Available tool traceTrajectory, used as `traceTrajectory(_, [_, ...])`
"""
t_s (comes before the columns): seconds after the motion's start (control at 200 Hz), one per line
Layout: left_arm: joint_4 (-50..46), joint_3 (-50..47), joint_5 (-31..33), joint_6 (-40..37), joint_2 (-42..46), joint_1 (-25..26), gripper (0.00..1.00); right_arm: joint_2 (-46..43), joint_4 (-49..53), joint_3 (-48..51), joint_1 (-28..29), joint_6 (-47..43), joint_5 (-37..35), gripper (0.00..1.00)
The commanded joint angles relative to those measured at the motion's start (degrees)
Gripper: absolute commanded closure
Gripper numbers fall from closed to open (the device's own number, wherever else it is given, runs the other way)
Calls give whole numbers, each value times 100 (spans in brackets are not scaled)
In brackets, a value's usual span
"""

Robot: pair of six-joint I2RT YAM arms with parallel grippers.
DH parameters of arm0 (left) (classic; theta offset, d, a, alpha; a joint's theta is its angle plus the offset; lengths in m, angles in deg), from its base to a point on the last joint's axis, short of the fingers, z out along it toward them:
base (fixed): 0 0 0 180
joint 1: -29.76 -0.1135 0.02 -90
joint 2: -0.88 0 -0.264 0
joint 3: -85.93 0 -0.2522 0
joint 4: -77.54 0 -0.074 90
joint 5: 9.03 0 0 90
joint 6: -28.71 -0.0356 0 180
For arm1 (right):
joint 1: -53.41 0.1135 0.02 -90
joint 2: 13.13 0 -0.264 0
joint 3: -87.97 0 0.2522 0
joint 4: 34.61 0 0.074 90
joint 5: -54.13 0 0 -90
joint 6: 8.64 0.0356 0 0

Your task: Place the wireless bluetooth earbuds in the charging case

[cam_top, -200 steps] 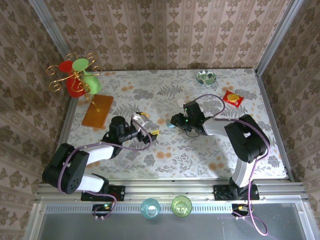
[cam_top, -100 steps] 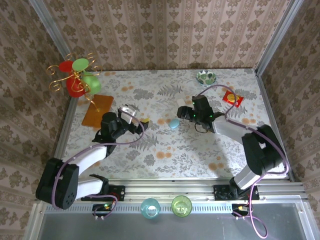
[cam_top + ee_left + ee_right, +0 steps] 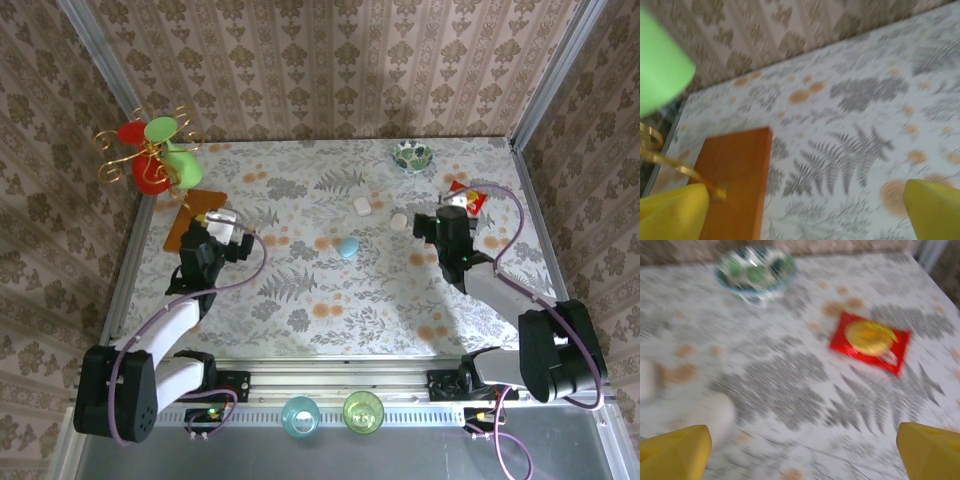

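Observation:
The light blue charging case (image 3: 348, 247) lies alone, lid shut, on the patterned table (image 3: 330, 300) near the middle. No earbuds can be made out. My left gripper (image 3: 224, 220) is far to the case's left, over the near corner of an orange board (image 3: 195, 222). Its yellow fingertips (image 3: 932, 210) stand wide apart; my left gripper (image 3: 802, 215) is open, with bare table between them. My right gripper (image 3: 454, 204) is to the case's right, beside a red packet (image 3: 466, 197). My right gripper (image 3: 802, 455) is open, its fingertips (image 3: 672, 452) holding nothing.
Two white oval pebbles (image 3: 362, 206) (image 3: 399, 221) lie behind the case; one (image 3: 715, 412) is blurred near my right finger. A patterned bowl (image 3: 756, 270) stands at the back, and a gold wire stand with a green cup (image 3: 660, 65) at far left. Two cups (image 3: 300, 414) sit below the table's edge.
Both arms have drawn back from the middle, the left one leftward and the right one rightward. The case stays on the table and the white pebbles have come into sight.

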Motion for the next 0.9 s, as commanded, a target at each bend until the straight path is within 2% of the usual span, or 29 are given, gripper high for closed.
traceTrajectory(0.0, [827,-265,53,200,-423,-268,0,177,-1083,294,-273,-283,68,3])
traceTrajectory(0.095, [1766,-464,-261,615,-978,-591,0,444,-1971,606,-350,-580,300,1])
traceTrajectory(0.13, [2049,-477,-378,610,-1199,-684,0,442,-1823,561,-384,-589,369,1])
traceTrajectory(0.185, [1756,-317,-346,607,-1248,-701,0,465,-2023,599,-457,-748,721,0])
traceTrajectory(0.225, [1879,-293,-381,511,-1373,-713,0,508,-2060,592,-476,-799,798,0])
traceTrajectory(0.305, [2496,-351,-358,456,-1773,-757,0,517,-2116,547,-594,-860,1098,0])
traceTrajectory(0.455, [3453,-344,-475,715,-2695,-1057,0,1245,-3361,909,-720,-871,1351,0])
traceTrajectory(0.51, [2941,-231,-404,836,-2536,-1104,0,1404,-3674,1001,-782,-818,1404,0])
traceTrajectory(0.615, [2449,59,-83,947,-2581,-1112,0,1376,-3490,937,-873,-729,1476,0])
traceTrajectory(0.895, [2429,107,-179,749,-2599,-1013,0,1366,-3446,920,-883,-725,1490,0])
